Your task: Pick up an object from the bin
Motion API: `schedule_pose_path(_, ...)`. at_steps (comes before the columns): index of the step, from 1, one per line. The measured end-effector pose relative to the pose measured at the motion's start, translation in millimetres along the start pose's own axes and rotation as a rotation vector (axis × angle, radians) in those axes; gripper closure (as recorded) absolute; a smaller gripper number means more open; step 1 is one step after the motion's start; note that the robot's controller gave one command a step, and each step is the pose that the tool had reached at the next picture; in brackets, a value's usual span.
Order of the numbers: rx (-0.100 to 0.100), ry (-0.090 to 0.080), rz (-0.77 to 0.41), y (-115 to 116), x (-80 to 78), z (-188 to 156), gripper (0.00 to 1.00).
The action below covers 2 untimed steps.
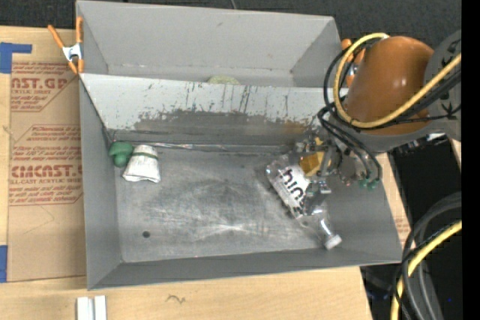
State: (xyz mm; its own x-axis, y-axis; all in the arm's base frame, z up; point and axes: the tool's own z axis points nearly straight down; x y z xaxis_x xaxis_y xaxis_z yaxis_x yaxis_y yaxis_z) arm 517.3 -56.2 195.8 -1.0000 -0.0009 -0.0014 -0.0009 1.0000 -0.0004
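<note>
A crushed clear plastic bottle (291,187) with a black-and-white label lies on the right side of the bin floor, its white cap pointing to the near right corner. My gripper (321,170) is low in the bin at the bottle's upper right end, right against it or touching it; its own body and cables hide the contact. A white crumpled cup-like thing (142,163) with a green lump (120,154) beside it lies at the far left of the floor, well away from the gripper.
The arm with its orange cover and looped cables hangs over the bin's right wall. The bin's sloping back wall rises just behind the gripper. The middle floor between the bottle and the white thing is bare, scuffed metal.
</note>
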Motion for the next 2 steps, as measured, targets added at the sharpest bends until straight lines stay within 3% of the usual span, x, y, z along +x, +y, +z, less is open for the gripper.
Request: schedule_pose_path(2,0.000,-0.002,-0.049,-1.1,7.0,3.8,0.00)
